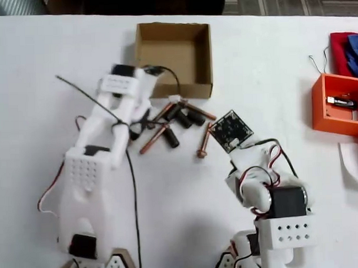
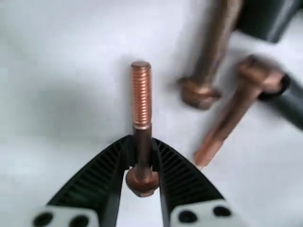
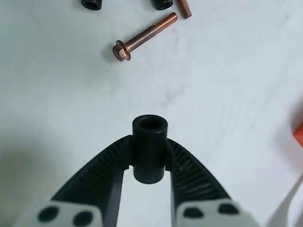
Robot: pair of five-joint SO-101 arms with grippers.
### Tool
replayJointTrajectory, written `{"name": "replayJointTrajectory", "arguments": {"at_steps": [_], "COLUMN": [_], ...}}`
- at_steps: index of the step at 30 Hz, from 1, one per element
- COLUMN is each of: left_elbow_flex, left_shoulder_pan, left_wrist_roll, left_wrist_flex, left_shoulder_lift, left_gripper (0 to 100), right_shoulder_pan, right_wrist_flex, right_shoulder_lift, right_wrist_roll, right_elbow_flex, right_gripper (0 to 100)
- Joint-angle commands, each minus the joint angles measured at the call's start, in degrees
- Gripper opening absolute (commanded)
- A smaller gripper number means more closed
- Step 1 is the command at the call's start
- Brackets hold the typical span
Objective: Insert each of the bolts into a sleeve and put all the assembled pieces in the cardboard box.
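Copper bolt (image 2: 141,94) in left tool (image 2: 141,142)

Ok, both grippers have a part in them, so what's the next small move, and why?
Probably bring the left gripper toward the right gripper, lining up the threaded end of the bolt with the open bore of the sleeve. Each gripper is shut on its part, and the two are not yet joined.
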State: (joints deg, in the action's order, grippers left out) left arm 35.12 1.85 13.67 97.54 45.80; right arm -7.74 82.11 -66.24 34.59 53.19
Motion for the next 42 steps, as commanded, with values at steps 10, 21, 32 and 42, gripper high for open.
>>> {"name": "replayJointTrajectory", "arguments": {"at_steps": [10, 21, 32, 42], "left_elbow_flex": [-19.3, -57.45, -71.34, -60.88], "left_shoulder_pan": [-11.6, -16.53, -16.18, -16.18], "left_wrist_roll": [53.71, 77.19, 76.22, 53.89], "left_wrist_flex": [4.75, -13.8, -38.24, -40.26], "left_shoulder_lift": [-35.87, -48.62, -48.62, -49.05], "left_gripper": [2, 3, 11, 16], "right_shoulder_pan": [0.22, 0.04, 0.04, 0.04], "right_wrist_flex": [-0.57, -0.75, -0.57, -0.57], "right_shoulder_lift": [-0.92, -0.92, -0.92, -0.92], "right_wrist_roll": [-0.09, -0.09, -0.09, -0.09], "right_elbow_flex": [-0.26, -0.26, -0.26, -0.26], "right_gripper": [2.1, 2.1, 2.1, 2.1]}}
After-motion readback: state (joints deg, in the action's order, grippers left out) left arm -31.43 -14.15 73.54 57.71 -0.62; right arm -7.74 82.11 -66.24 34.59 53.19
